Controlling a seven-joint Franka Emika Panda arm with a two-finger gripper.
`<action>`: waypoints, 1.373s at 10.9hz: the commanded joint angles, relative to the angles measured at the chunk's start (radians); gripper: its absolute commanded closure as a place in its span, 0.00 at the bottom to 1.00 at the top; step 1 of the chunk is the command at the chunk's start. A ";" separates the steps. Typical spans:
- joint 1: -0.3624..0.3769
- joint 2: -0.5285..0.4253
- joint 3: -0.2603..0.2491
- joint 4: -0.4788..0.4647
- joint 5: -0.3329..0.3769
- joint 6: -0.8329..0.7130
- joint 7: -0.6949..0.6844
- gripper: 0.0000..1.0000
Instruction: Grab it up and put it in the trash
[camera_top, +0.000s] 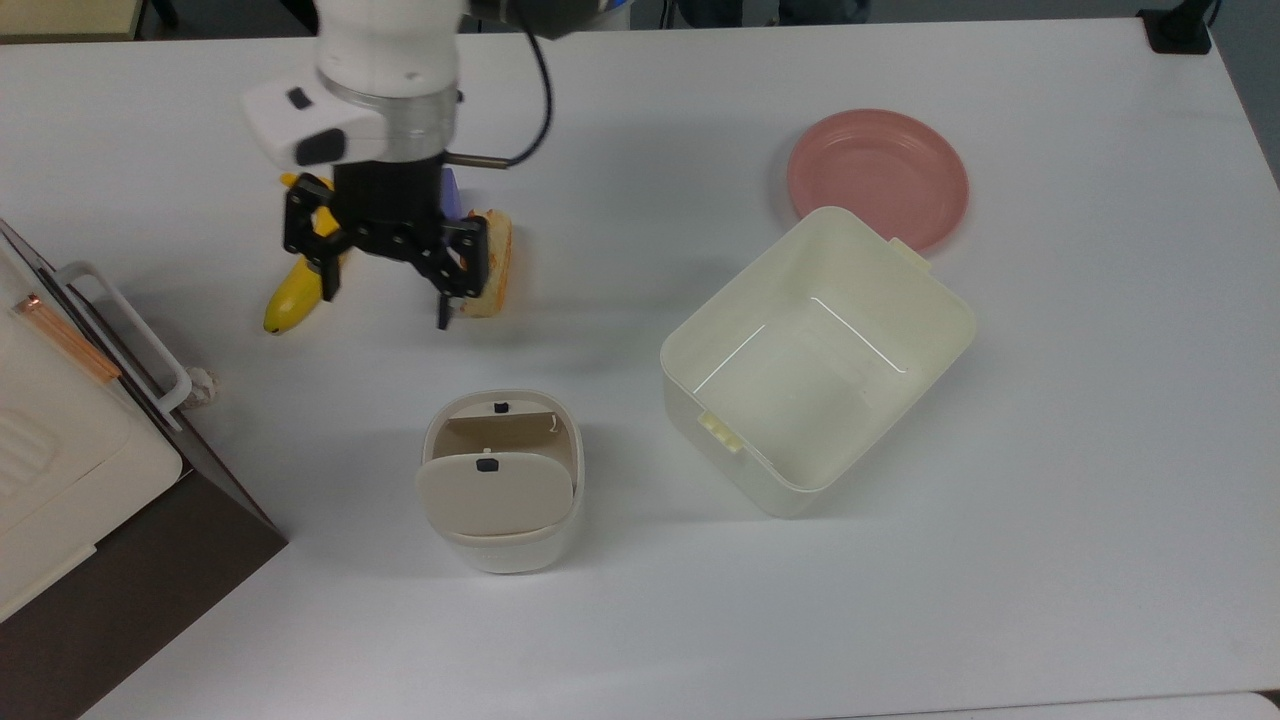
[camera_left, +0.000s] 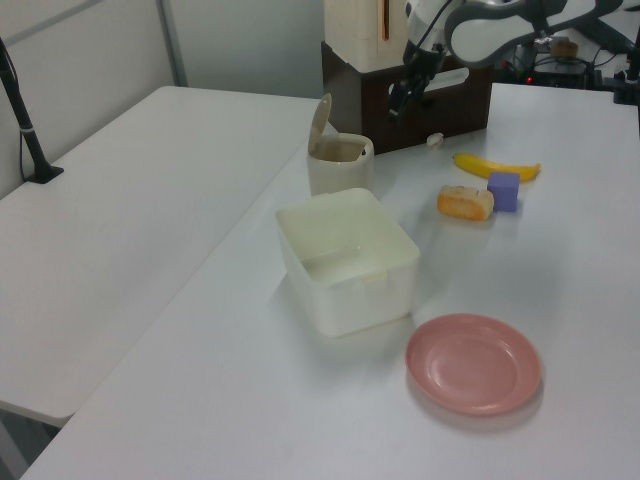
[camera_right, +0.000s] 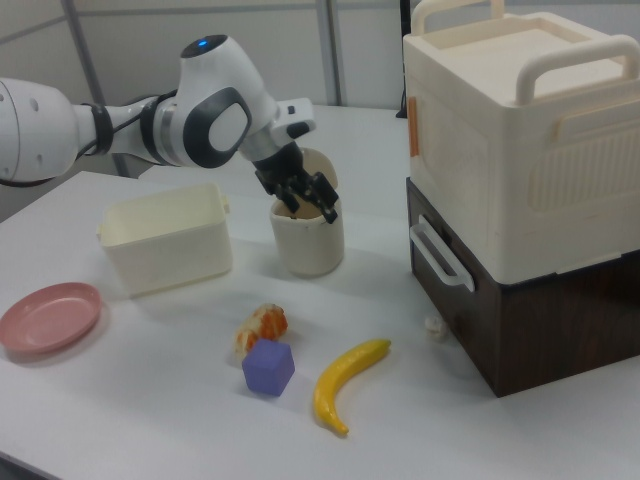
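So the paper ball (camera_top: 204, 384) is sitting on the white table (camera_top: 700, 620) right up against the dark cabinet (camera_top: 150, 560), just by its white handle (camera_top: 130, 345), way off to the top view's left. The gripper (camera_top: 385, 300) is hovering with its fingers spread wide and nothing between them, up over the banana (camera_top: 285, 295) and the bread piece (camera_top: 493, 270), well apart from the ball. The trash bin (camera_top: 500, 485) sits below it in the top view, flap lid tilted open. Ball also shows by the cabinet's foot in the right view (camera_right: 433, 325).
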 joint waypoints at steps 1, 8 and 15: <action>-0.056 -0.016 -0.016 -0.055 0.022 -0.008 0.123 0.00; -0.156 0.018 -0.066 -0.309 0.005 0.579 0.385 0.00; -0.175 0.191 -0.097 -0.327 0.014 0.790 0.457 0.00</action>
